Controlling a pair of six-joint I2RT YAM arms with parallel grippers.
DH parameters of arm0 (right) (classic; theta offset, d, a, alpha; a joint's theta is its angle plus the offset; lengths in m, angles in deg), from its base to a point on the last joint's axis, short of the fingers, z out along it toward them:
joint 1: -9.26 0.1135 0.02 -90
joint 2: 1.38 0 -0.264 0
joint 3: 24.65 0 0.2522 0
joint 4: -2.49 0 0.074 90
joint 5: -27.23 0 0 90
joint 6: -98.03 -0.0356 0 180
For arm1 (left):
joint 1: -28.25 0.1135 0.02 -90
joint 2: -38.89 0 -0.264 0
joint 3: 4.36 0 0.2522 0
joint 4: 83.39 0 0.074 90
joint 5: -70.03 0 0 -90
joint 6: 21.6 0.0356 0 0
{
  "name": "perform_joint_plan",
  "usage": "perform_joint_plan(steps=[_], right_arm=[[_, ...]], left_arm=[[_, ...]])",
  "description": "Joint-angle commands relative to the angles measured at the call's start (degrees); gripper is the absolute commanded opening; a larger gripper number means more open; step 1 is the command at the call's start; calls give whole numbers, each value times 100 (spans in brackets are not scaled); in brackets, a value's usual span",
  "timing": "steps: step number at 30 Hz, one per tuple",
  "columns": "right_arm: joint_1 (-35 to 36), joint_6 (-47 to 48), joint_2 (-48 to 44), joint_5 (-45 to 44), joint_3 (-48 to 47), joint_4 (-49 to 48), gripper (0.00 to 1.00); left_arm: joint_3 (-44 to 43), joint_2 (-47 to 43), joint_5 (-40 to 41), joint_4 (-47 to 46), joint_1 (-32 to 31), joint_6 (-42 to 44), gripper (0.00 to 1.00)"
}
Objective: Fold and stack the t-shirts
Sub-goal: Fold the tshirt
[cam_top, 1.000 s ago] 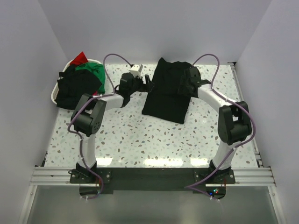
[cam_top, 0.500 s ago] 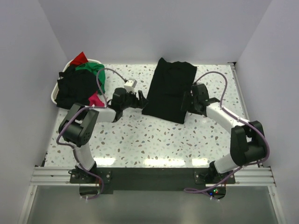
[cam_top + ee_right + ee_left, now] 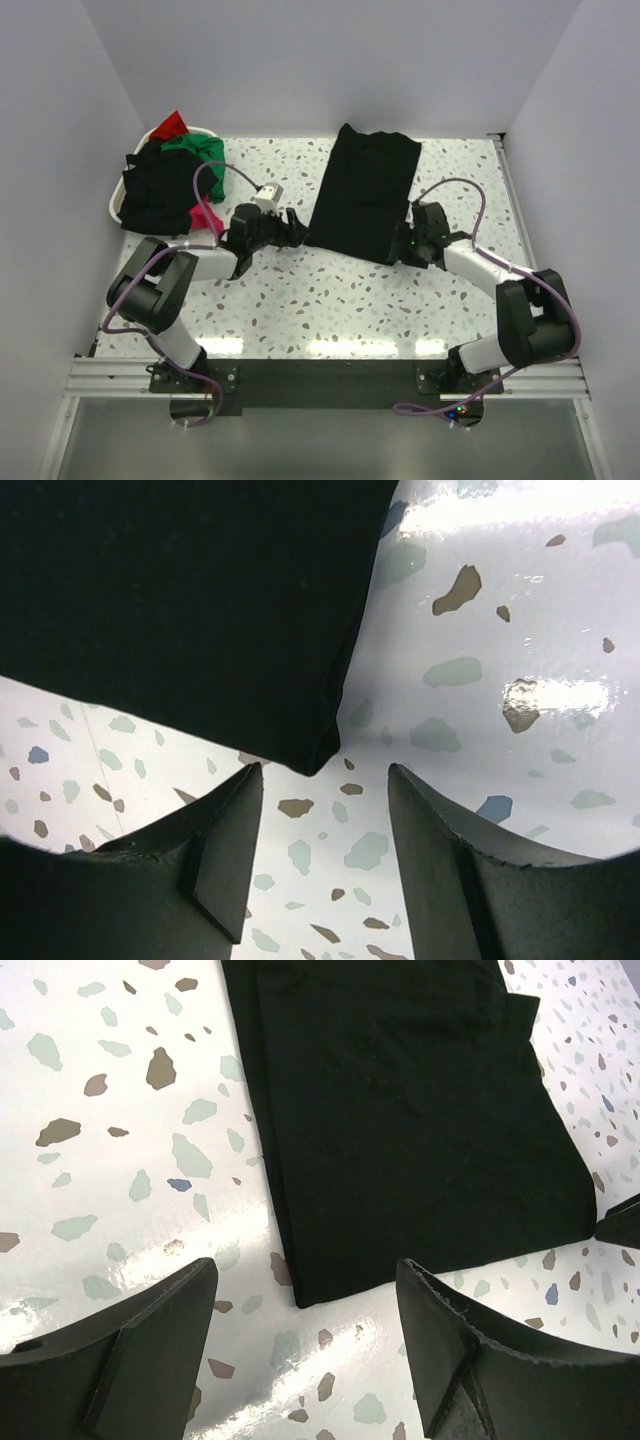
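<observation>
The folded black cloth t-shirt [image 3: 362,195] lies flat on the far middle of the glossy white speckled table [image 3: 330,300], well apart from the white plastic basket [image 3: 113,205] at far left, where the heap of black, green, red and pink t-shirts [image 3: 165,185] waits. The left gripper [image 3: 293,227] sits low at the shirt's near-left corner and the right gripper [image 3: 408,240] at its near-right corner; the left claw is spread wide, the right is about half open and closing, and both hold nothing. The likely failure is a shallow pinch: if either claw catches only the top layer, the stacked layers would probably peel apart and the fold would open. If the 2 arms lift unevenly, the narrow rectangle could skew or drag. Fingertips pressed too hard could skid on the slick tabletop and push the hem away rather than trap it. The cloth looks soft, matte and limp, with 2 layered edges showing along its left side in the left wrist view [image 3: 400,1110] and a thick rounded corner in the right wrist view [image 3: 180,600]. The table reflects light sharply. The fingers [image 3: 470,1360] are matte black wedges.
</observation>
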Motion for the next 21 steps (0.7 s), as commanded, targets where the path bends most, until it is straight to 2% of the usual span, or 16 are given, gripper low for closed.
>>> perform_joint_plan(steps=[1, 9, 16, 21], right_arm=[[-6, -78, 139, 255, 73, -459, 56], [-5, -25, 376, 281, 37, -582, 50], [-6, 19, 587, 334, -15, -547, 33], [-5, 46, 702, 325, -42, -503, 15]], left_arm=[[36, -183, 10, -176, 4, 39, 77], [1, -174, 1, -71, 4, 92, 77], [36, -244, -17, 175, -40, 180, 75], [107, -166, 10, 254, -189, 276, 74]])
